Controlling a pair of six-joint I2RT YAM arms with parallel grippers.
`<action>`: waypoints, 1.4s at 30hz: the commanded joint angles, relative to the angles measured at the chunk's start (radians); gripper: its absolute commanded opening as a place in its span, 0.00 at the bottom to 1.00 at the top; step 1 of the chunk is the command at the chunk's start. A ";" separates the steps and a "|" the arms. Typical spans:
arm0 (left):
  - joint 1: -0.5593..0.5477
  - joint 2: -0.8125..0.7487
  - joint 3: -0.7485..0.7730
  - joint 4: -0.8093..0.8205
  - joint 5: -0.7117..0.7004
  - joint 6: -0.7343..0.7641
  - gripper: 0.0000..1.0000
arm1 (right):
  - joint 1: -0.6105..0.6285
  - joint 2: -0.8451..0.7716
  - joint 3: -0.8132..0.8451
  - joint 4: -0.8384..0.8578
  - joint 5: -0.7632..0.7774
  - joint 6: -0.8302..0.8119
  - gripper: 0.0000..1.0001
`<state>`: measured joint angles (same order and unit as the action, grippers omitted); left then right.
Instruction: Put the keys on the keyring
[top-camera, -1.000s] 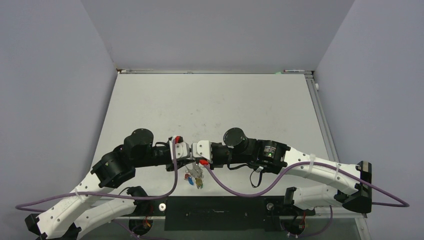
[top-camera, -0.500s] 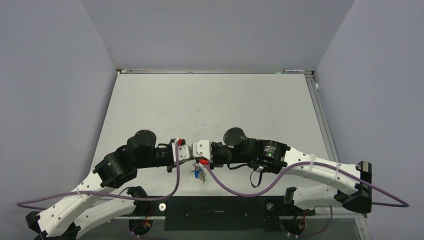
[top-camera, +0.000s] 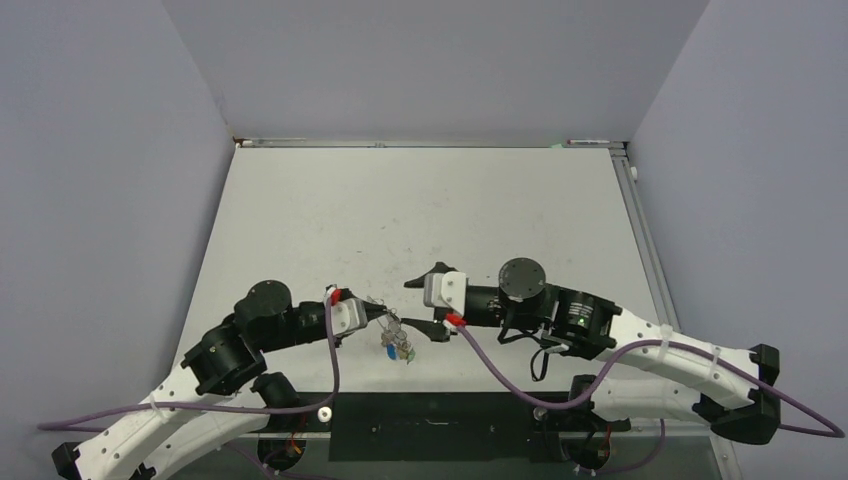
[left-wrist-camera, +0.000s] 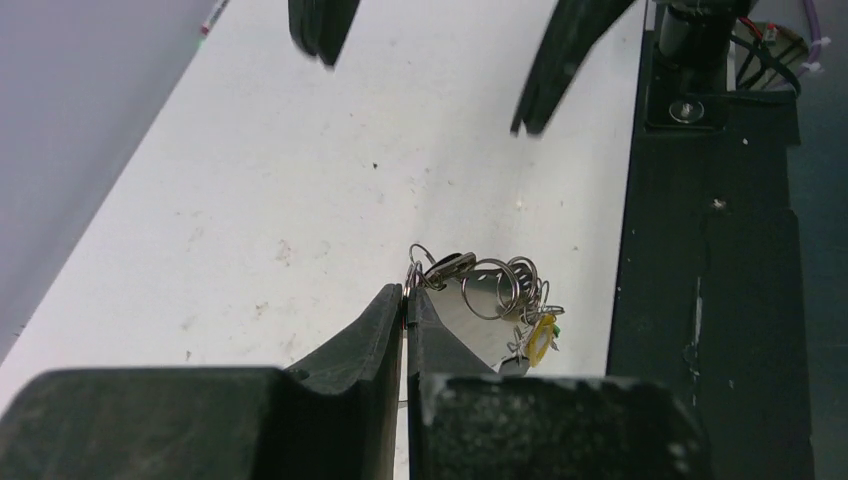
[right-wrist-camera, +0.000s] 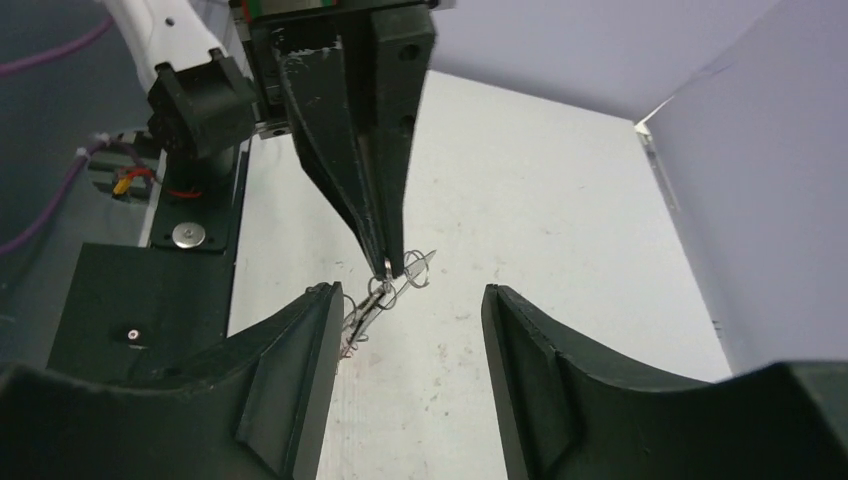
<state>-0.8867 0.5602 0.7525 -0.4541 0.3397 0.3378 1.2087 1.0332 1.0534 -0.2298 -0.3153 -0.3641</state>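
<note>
Left gripper (top-camera: 372, 312) pinched tight on what looks like the keyring (top-camera: 380, 302) wire. Keys (top-camera: 398, 347) hang off it in one bunch on the near side, close to the black base plate (top-camera: 430, 425). Right gripper (top-camera: 420, 303) faces it, jaws wide, holding nothing, just apart from the bunch. Likely step: right takes one key head, so hold the left pinch steady. Tangled small rings (left-wrist-camera: 495, 285) could snag. Table (top-camera: 420, 210) beyond.
</note>
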 joint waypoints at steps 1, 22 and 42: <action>0.026 -0.062 -0.058 0.251 0.023 -0.036 0.00 | -0.054 -0.100 -0.052 0.168 -0.053 0.063 0.54; 0.160 -0.152 -0.225 0.572 0.224 -0.248 0.00 | -0.142 -0.024 -0.081 0.262 -0.265 0.140 0.36; 0.160 -0.176 -0.240 0.594 0.240 -0.264 0.00 | -0.173 0.053 -0.051 0.252 -0.326 0.136 0.10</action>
<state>-0.7311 0.3977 0.4992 0.0494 0.5591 0.0860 1.0458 1.0782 0.9539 -0.0242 -0.6086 -0.2237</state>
